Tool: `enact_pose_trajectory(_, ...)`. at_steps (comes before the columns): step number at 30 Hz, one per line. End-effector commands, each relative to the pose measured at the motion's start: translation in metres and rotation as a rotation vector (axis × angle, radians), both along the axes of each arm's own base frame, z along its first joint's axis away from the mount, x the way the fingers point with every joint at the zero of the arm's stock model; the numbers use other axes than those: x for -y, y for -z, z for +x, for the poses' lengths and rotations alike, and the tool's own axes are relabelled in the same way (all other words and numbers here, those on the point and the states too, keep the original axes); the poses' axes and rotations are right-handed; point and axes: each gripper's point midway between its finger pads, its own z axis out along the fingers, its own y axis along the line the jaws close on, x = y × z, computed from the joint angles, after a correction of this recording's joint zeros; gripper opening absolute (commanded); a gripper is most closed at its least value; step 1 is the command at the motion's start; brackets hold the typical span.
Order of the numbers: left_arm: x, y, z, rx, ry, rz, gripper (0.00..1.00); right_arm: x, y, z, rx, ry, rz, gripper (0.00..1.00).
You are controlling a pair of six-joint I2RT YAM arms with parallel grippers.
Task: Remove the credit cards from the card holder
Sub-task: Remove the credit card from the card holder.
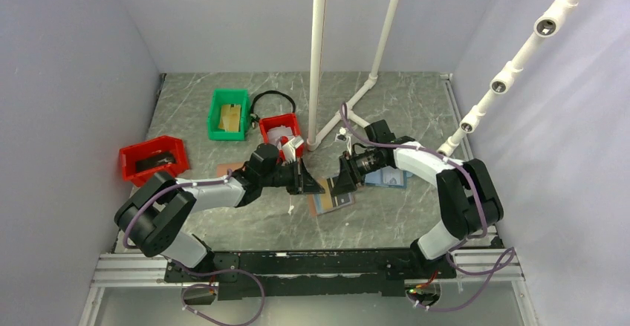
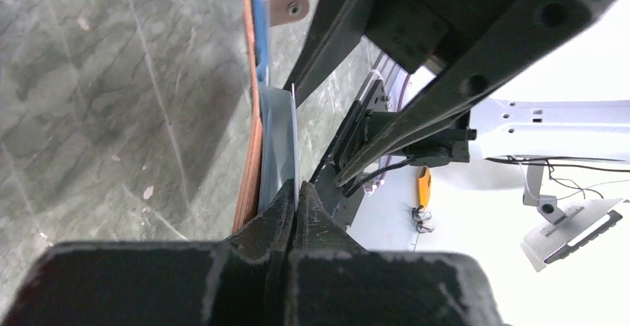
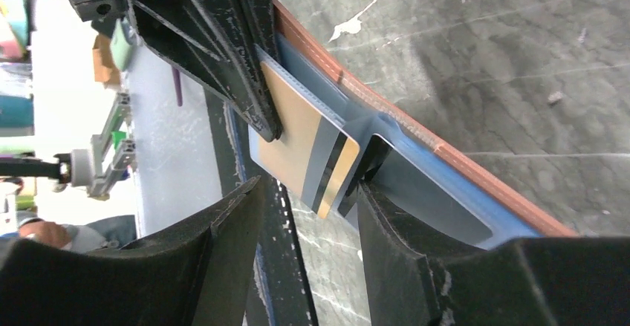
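The card holder (image 1: 332, 201) is held open above the marble table between both arms, brown outside (image 3: 460, 166) and light blue inside. My left gripper (image 1: 306, 181) is shut on its pale inner flap (image 2: 286, 133), with the brown edge (image 2: 252, 148) beside the jaws and the snap tab (image 2: 288, 7) further off. One of the credit cards (image 3: 297, 140), with a dark stripe, sticks out of the pocket. My right gripper (image 3: 312, 192) is open, a finger on each side of the card's protruding corner. In the top view the right gripper (image 1: 342, 185) faces the left one over the holder.
An all-blue bifold (image 1: 386, 179) lies just right of the right gripper. A green bin (image 1: 228, 114), a small red bin (image 1: 281, 129) and a larger red bin (image 1: 154, 159) stand at the back left. A white pipe frame (image 1: 318, 59) rises behind the holder.
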Motion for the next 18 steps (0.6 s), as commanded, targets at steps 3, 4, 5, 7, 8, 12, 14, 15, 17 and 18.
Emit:
enact_pose_trajectory(3,0.011,-0.04,0.003,0.116,0.046,-0.134,0.0,-0.012,-0.017,-0.005,-0.046,-0.073,0.116,0.5)
enact_pose_trajectory(4,0.011,-0.04,0.003,0.115,0.045,-0.139,0.0,-0.013,-0.019,-0.007,-0.05,-0.079,0.127,0.48)
enact_pose_trajectory(5,0.011,-0.039,0.003,0.113,0.042,-0.141,0.0,-0.013,-0.02,-0.008,-0.054,-0.083,0.135,0.46)
enact_pose_trajectory(7,0.011,-0.038,0.003,0.109,0.039,-0.143,0.0,-0.014,-0.024,-0.01,-0.065,-0.091,0.158,0.35)
enact_pose_trajectory(8,0.011,-0.037,0.002,0.107,0.039,-0.144,0.0,-0.014,-0.025,-0.01,-0.067,-0.095,0.163,0.29)
enact_pose_trajectory(12,0.009,-0.032,-0.001,0.091,0.04,-0.134,0.0,-0.014,-0.027,-0.009,-0.072,-0.098,0.177,0.0)
enact_pose_trajectory(14,0.006,-0.029,-0.001,0.076,0.035,-0.126,0.01,-0.012,-0.026,-0.009,-0.069,-0.097,0.176,0.0)
enact_pose_trajectory(15,0.004,-0.026,-0.001,0.065,0.032,-0.123,0.01,-0.011,-0.025,-0.008,-0.068,-0.093,0.173,0.0)
enact_pose_trajectory(17,-0.001,-0.023,-0.001,0.049,0.023,-0.127,0.01,-0.01,-0.022,-0.008,-0.067,-0.086,0.166,0.0)
enact_pose_trajectory(18,-0.004,-0.02,-0.002,0.039,0.02,-0.132,0.0,-0.008,-0.02,-0.008,-0.068,-0.083,0.16,0.0)
